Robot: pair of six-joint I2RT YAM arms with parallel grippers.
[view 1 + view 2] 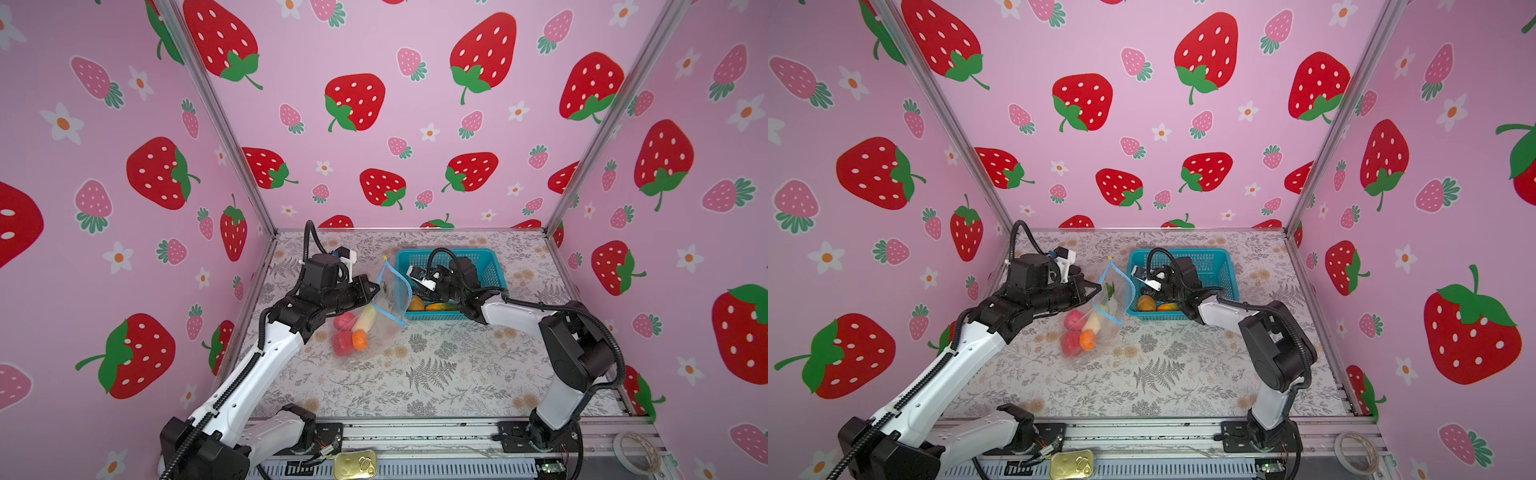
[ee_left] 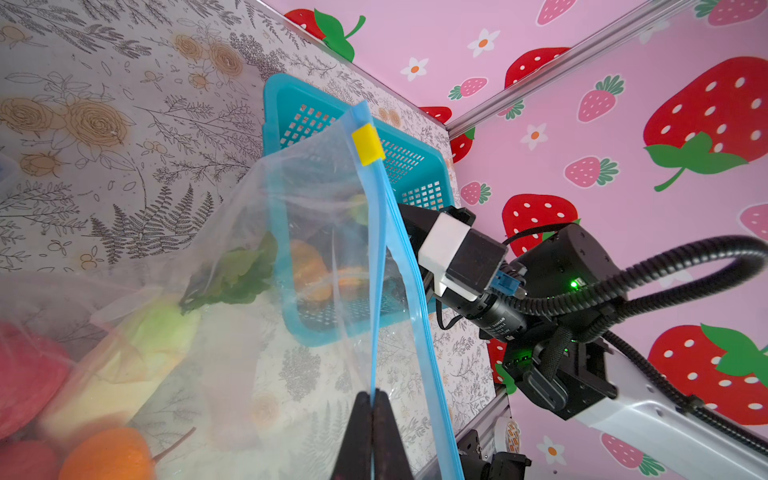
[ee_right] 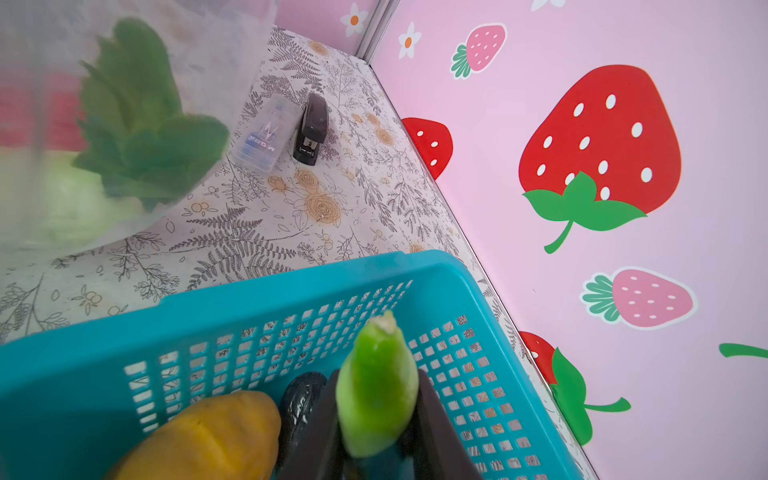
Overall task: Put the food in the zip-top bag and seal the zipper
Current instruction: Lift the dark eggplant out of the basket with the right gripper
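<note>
My right gripper [image 3: 376, 419], above the teal basket [image 3: 83, 361], grasps a green cucumber [image 3: 376, 386] across its thick middle. The tapered tip points out past the fingers. My left gripper [image 2: 372, 432] is clenched on one lip of the zipper [image 2: 376, 270] and holds the zip-top bag [image 2: 299, 199] up by that edge, just beside the basket. The yellow slider tab [image 2: 368, 143] sits at the strip's far end.

In both top views the bag's bottom rests on the table [image 1: 457, 374], its mouth faces the basket and the two blue lips bow apart. Inside it are two red-pink lumps [image 1: 344, 331], an orange [image 1: 360, 340] and a white radish [image 1: 365, 318]. A yellow-orange piece [image 3: 208, 436] and a dark eggplant [image 3: 299, 399] lie in the basket below the cucumber.

Handling, as I judge it:
- **Cucumber:** it looks light, smooth and rigid. Its taper could let it slip forward, so a hold at the widest girth suits it.
- **Bag:** it is thin, limp film that folds under any push. Only the zipper strip offers stiffness, so that is the place to take hold.
- **Entry:** with one lip pinched, the free lip may sag across the opening. The cucumber should go in tip first, between the lips.
</note>
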